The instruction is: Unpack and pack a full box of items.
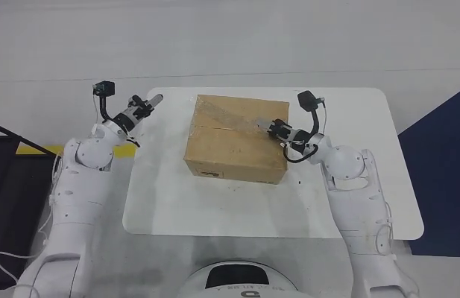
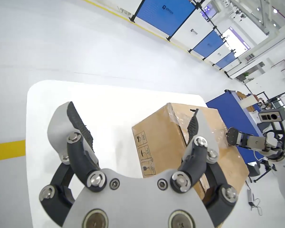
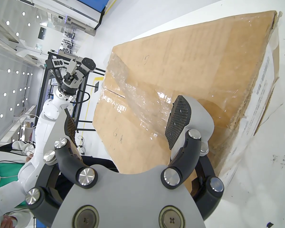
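A closed brown cardboard box [image 1: 237,141] sits in the middle of the white table [image 1: 177,201], its top seam sealed with clear tape [image 3: 135,96]. My right gripper [image 1: 265,127] hovers over the box's top near its right edge, open, with nothing between its fingers [image 3: 178,117]. My left gripper [image 1: 149,103] is held above the table's far left corner, apart from the box, open and empty. In the left wrist view the box [image 2: 161,148] lies beyond the left gripper [image 2: 135,124], and the right gripper [image 2: 231,136] shows over its far side.
The table's front half and its right part are bare. A yellow floor line [image 1: 118,150] runs past the table's left side. Blue partition panels [image 2: 166,10] stand far off across the floor.
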Controlling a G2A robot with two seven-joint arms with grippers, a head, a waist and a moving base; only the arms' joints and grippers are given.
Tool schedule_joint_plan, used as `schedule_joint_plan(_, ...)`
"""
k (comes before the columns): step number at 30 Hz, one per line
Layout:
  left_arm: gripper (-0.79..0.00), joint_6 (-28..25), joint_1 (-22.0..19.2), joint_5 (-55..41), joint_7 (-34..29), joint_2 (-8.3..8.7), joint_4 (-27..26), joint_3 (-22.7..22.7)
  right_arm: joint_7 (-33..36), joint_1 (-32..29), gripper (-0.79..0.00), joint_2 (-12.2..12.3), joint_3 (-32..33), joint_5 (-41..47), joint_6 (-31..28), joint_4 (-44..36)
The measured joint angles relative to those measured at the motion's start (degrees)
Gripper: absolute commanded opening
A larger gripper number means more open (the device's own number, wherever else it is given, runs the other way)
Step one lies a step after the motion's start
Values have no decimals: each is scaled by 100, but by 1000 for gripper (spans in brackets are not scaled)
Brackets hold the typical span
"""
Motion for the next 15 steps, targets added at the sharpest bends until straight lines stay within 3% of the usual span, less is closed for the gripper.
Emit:
schedule_joint_plan(1, 0, 331, -69, -409, -383, -26, 50, 4, 0, 0, 0, 0, 0, 0, 0, 0)
schedule_joint_plan(5, 0, 2666, -570, -3261, -2821, -64, 493, -71, 0, 0, 0, 0, 0, 0, 0, 0)
schedule_joint_plan(8, 0, 3562, -883, -4421, -3573, -81, 910, 77, 0, 0, 0, 0, 0, 0, 0, 0)
schedule_joint_plan(15, -22, 2953, -1376, -4064, -3265, -233, 1490, 746, 0, 0, 0, 0, 0, 0, 0, 0)
